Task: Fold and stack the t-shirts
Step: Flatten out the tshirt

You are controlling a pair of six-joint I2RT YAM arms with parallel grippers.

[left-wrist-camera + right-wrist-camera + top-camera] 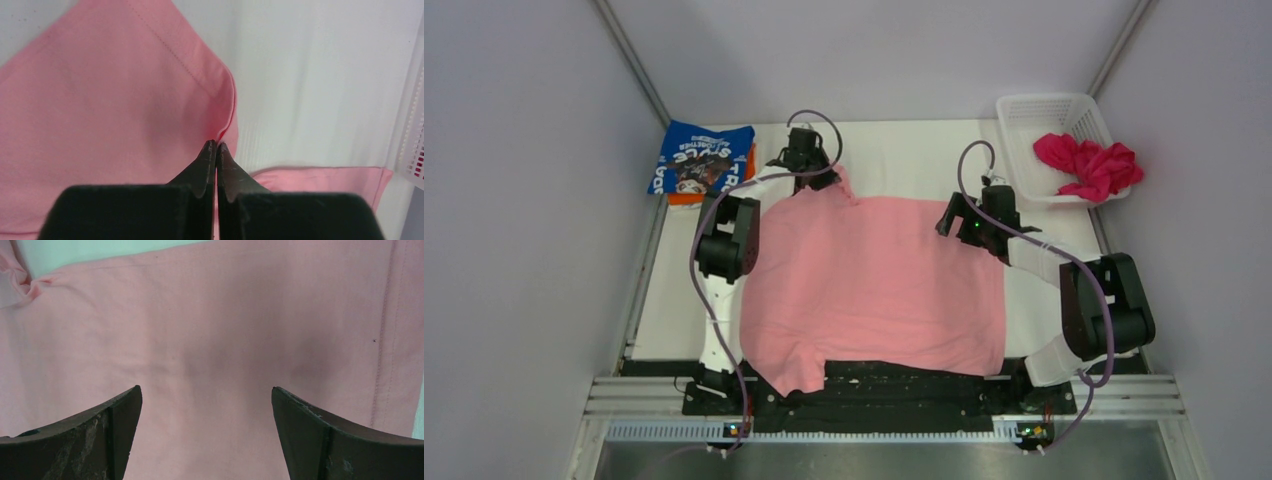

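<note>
1. The white table (904, 150) is shut in by pale walls on its left, far and right sides. The light pink soft cloth t-shirt (874, 285) covers its middle. We see bare table along the far edge and in a strip down the left side.
2. The pink shirt's near edge hangs past the table's near edge onto the black base plate (894, 385).
3. In the far left corner lies the folded blue t-shirt with white lettering (702, 158), on top of the orange t-shirt (686, 198), of which only an edge shows.
4. In the far right corner stands the white plastic lattice basket (1039, 108). It holds the crumpled magenta t-shirt (1089, 165), which spills over the right rim.
5. The left arm reaches to the pink shirt's far left corner. There the left gripper (809, 165) is clenched on the cloth, which rises to a small peak.
6. In the left wrist view the fingertips press together on a folded, stitched edge.
7. The right arm bends in from the right. The right gripper (959, 222) sits over the far right part of the pink shirt, its fingers (115, 430) spread wide with nothing between them.
8. We cannot tell whether the right gripper touches the cloth.
9. The pink shirt lies mostly flat and smooth, with a flap at its near left corner.
</note>
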